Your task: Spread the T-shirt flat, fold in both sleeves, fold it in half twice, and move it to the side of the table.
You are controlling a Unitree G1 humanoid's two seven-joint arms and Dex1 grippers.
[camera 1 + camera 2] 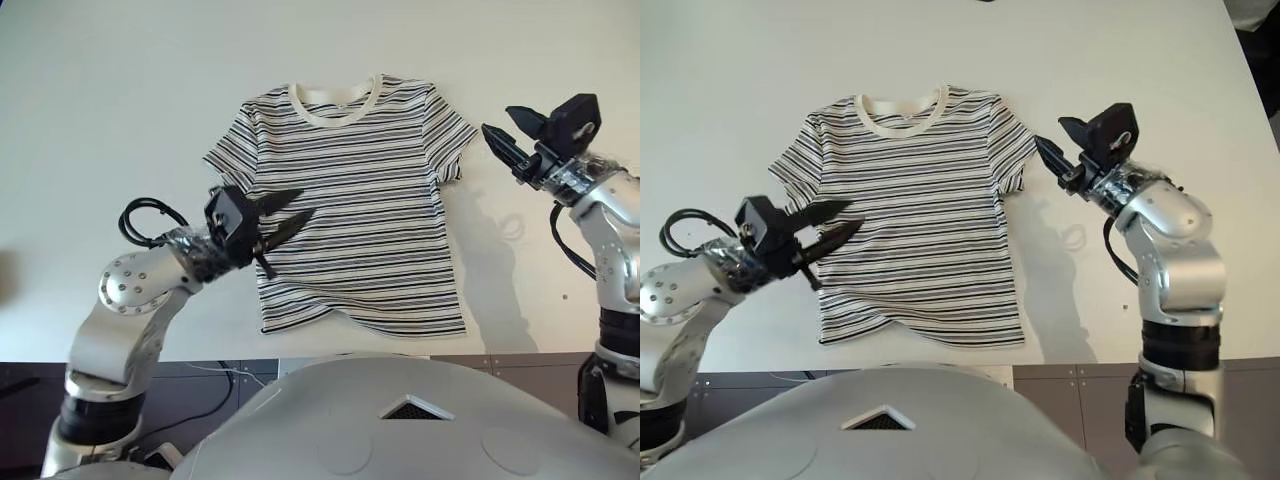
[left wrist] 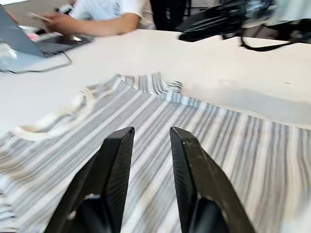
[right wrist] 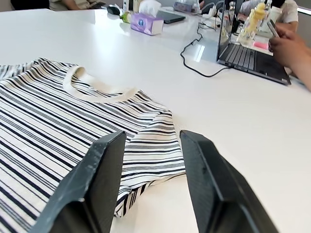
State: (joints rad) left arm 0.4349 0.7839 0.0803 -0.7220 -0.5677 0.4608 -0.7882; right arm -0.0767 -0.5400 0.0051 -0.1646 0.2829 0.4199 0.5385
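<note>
Left eye view first: the striped T-shirt (image 1: 350, 200) lies front up in the middle of the white table (image 1: 120, 100), collar away from the robot, both short sleeves out to the sides. The hem (image 1: 300, 318) is a little rumpled near its left corner. The left gripper (image 1: 305, 205) hangs over the shirt's left flank, fingers parted, holding nothing. The right gripper (image 1: 497, 118) sits just off the right sleeve (image 1: 450, 135), also parted and empty.

Right eye view, same story: shirt flat, neither gripper has cloth in it.

Left wrist view: two dark fingers (image 2: 116, 165) spread with a gap between them, stripes running underneath, the cream collar (image 2: 48, 126) off to one side. The tips don't touch the fabric.

Right wrist view: fingers (image 3: 104, 170) wide apart, framing the right sleeve's edge, table showing beyond. A laptop (image 3: 252, 58) and a tissue box (image 3: 146, 23) sit far back.

The score, as I judge it: spreading looks essentially done, bar that hem. Sleeves are not yet folded, so both sleeve folds, the two halvings and the move aside all remain.
</note>
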